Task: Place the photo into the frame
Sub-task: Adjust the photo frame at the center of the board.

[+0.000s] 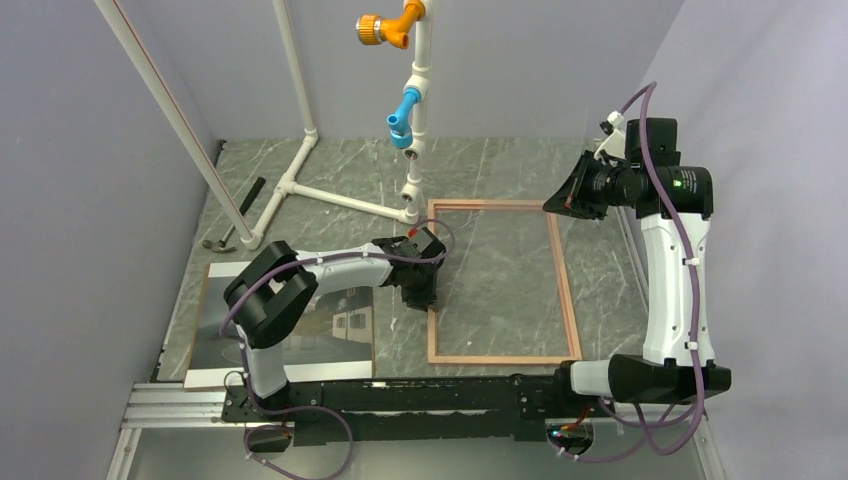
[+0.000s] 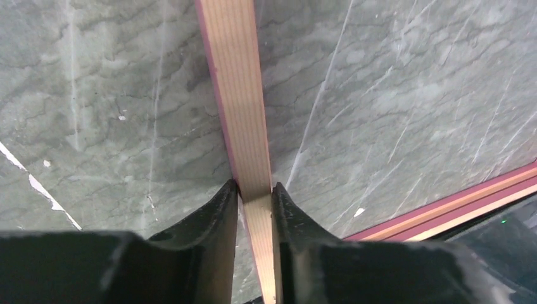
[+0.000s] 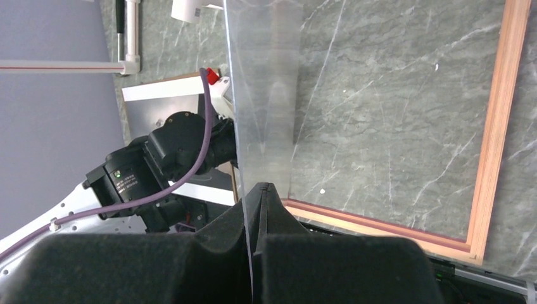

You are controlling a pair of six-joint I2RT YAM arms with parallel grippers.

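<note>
1. Reaching from its base at the near edge of the table [image 1: 500, 170], the left arm folds at the elbow and stretches low to the right, wrist tipped down over the left rail of the frame [image 1: 564, 290].
2. The left gripper [image 2: 254, 187] straddles that rail, one finger against each side, closed on the tan wood.
3. The frame lies flat, tan side up, right of the table's middle, its near rail close to the near edge.
4. The right arm rises from its base, wrist turned left above the frame's far right corner.
5. The right gripper [image 3: 259, 190] is pinched fully together on a clear pane [image 3: 263, 95], which stands on edge out of the fingers.
6. The photo [image 1: 350, 325] lies flat at the near left corner; the left arm covers its middle.
7. The pane's far end is cut off in the right wrist view, and from above it is hardly discernible.
</note>
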